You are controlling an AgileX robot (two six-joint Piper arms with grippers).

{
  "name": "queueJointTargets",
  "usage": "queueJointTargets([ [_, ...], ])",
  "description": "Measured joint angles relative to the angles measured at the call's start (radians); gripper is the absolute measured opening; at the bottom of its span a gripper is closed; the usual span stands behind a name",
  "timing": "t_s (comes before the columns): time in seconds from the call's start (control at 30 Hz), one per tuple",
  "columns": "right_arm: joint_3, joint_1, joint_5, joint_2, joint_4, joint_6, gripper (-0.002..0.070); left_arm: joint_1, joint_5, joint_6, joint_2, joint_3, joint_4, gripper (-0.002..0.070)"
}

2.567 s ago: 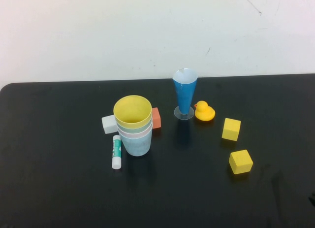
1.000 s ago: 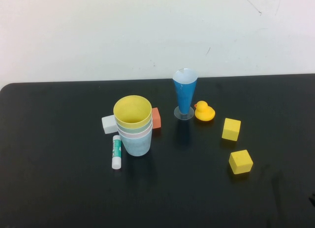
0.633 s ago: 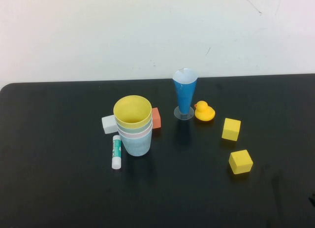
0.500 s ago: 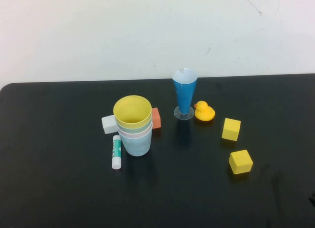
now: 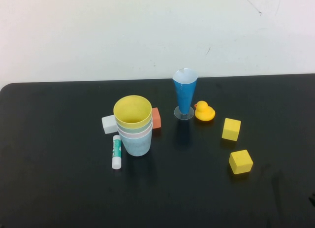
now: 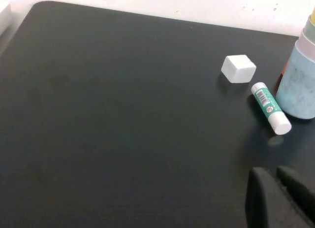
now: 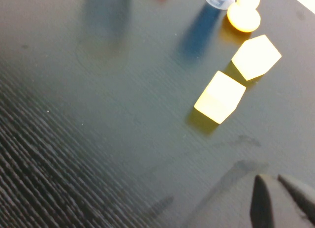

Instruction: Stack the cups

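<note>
- Across the lower two-thirds of the high view spreads the desk (image 5: 59, 188), a matte black top with a rounded far-left corner, meeting a white wall behind.
- Left of centre in the high view stand the cups (image 5: 133, 125), four smooth plastic tumblers nested into one upright stack: long axis vertical, mouths up, tapering downward. The yellow one sits on top, pale green and pink rims show just below it, and the speckled light blue one rests on the desk.
- Right of the stack, near mid-frame, stands a tall blue cone glass (image 5: 185, 96) on a clear round foot, upright, mouth up.
- At right of frame two yellow cubes (image 5: 231, 129) lie apart, one nearer the camera than the other.
- A glossy yellow rubber duck (image 5: 204, 112) sits just right of the glass foot.
- A glue stick (image 5: 116, 151), a white cylinder with a green label, lies just left of the stack's base, its long axis running toward the camera.
- A white block (image 5: 109, 124) and an orange block (image 5: 156, 117) flank the stack, both partly behind it.
- The left tool (image 6: 278, 198) shows only in its wrist view, well above bare desk near the glue stick; its dark fingers sit close together, holding nothing.
- The right tool (image 7: 275, 198) shows only in its wrist view, over bare desk near the cubes, fingers likewise nearly closed and empty.
</note>
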Motion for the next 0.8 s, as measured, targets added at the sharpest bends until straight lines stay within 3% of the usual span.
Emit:
queueJointTargets([
  [0.17, 0.0, 0.0, 0.0, 0.0, 0.0, 0.0, -0.0001, 0.0, -0.012, 0.029, 0.0, 0.0, -0.01, 0.0001],
  [0.43, 0.0, 0.0, 0.0, 0.0, 0.0, 0.0, -0.0001, 0.002, -0.033, 0.427, 0.0, 0.004, -0.298, 0.0001],
  [0.8, 0.0, 0.0, 0.0, 0.0, 0.0, 0.0, -0.0001, 0.002, -0.033, 0.452, 0.0, 0.004, -0.327, 0.0001],
])
